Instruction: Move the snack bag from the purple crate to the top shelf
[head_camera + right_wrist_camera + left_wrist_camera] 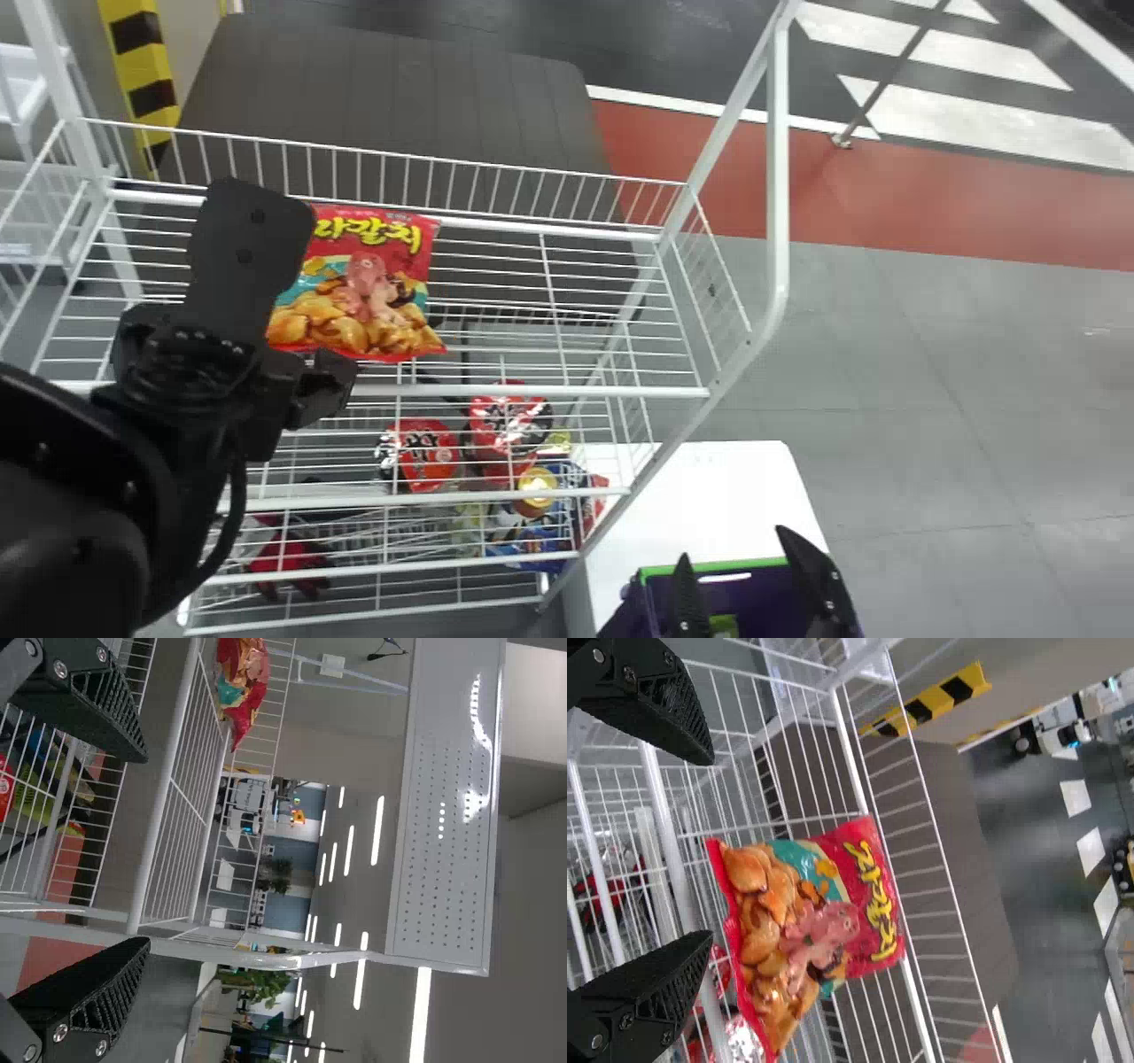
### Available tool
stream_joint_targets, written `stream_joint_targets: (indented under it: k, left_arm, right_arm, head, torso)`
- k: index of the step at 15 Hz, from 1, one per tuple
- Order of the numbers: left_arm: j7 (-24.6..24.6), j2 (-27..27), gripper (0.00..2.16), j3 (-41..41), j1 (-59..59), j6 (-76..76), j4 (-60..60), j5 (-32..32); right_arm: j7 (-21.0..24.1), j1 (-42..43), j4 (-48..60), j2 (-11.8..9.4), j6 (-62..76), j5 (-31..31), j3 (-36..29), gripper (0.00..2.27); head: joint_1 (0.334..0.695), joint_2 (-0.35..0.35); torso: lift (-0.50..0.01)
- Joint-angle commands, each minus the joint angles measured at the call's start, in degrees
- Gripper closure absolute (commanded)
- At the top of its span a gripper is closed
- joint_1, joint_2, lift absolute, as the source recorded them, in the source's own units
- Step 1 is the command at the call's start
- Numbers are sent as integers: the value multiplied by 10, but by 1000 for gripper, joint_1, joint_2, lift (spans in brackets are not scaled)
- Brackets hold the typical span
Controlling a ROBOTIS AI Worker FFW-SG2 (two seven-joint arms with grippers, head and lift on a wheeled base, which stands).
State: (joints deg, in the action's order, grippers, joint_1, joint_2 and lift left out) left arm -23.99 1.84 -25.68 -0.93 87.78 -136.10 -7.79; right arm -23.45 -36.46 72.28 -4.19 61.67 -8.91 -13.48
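The snack bag (363, 283), red with a picture of golden snacks, lies on the wire top shelf (549, 390), toward its left part. My left gripper (252, 230) is beside the bag's left edge in the head view. In the left wrist view the left gripper (711, 846) stands open, the snack bag (815, 930) beyond its fingertips and not held. The right gripper (733, 545) is parked open over the purple crate (753, 594) in the head view. In the right wrist view nothing is between the right gripper's (146, 849) fingers; the snack bag (241, 682) is farther off.
Wire railings surround the top shelf, with a white post (778, 177) at its right. Red packages (425, 452) and other goods lie on the lower racks. A white surface (709, 496) stands beside the rack, near the crate. A dark panel (399, 106) lies behind.
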Motion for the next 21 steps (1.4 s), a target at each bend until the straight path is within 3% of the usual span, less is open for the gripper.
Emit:
stream_joint_targets:
  k: [1,7,11,14,21]
  left_arm:
    - [0,-20,134,-21,41,23,11,1]
    - [-24,-20,147,-37,175,23,182,-20]
    - [-91,-20,157,-13,270,23,310,-121]
    - [-126,-20,184,7,295,23,333,-174]
    - [-244,-20,184,47,320,23,331,-389]
  right_arm:
    - [0,16,-34,-2,20,2,-1,83]
    - [2,39,-71,-5,36,7,0,83]
    - [3,51,-87,-8,39,12,0,83]
    - [17,64,-106,-8,39,33,2,83]
    - [32,89,-131,-8,38,58,23,83]
  head:
    - [695,-350]
    - [695,-350]
    - [695,-338]
    - [695,-311]
    - [695,-295]
  torso:
    - [0]
    - [0]
    - [0]
    - [0]
    - [0]
